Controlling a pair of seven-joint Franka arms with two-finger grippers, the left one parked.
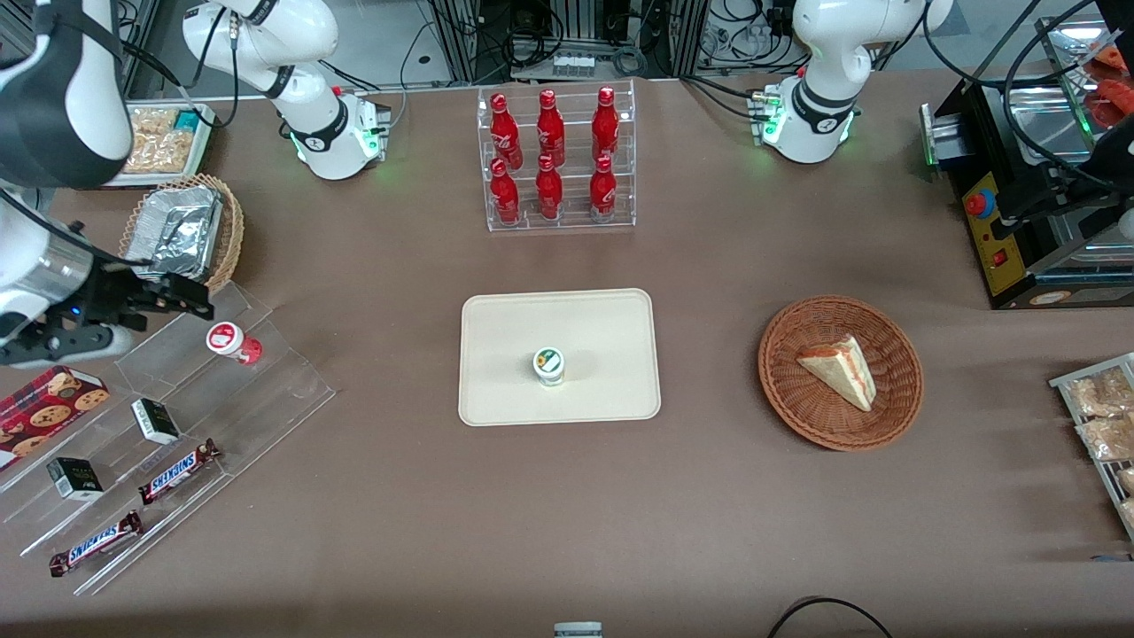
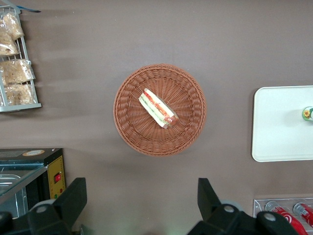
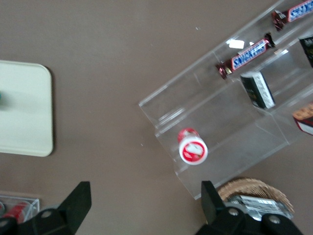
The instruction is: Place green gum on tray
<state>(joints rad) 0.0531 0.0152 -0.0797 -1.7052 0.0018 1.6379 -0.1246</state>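
Observation:
The green gum (image 1: pixel 549 366), a small white canister with a green band and a white lid, stands upright on the cream tray (image 1: pixel 505 390) in the middle of the table. It also shows in the left wrist view (image 2: pixel 307 113) on the tray (image 2: pixel 279 127). My right gripper (image 1: pixel 182 297) is open and empty, raised at the working arm's end of the table, beside the clear stepped display stand and far from the tray. In the right wrist view the gripper (image 3: pixel 145 198) hangs over bare tablecloth, with the tray's corner (image 3: pixel 29 117) in sight.
A red gum canister (image 1: pixel 232 340) stands on the clear display stand (image 1: pixel 266 390) with Snickers bars (image 1: pixel 177 470) and small black boxes. A foil-lined wicker basket (image 1: pixel 182 232) and a rack of red bottles (image 1: pixel 554 159) stand farther back. A wicker basket with a sandwich (image 1: pixel 840 370) sits toward the parked arm's end.

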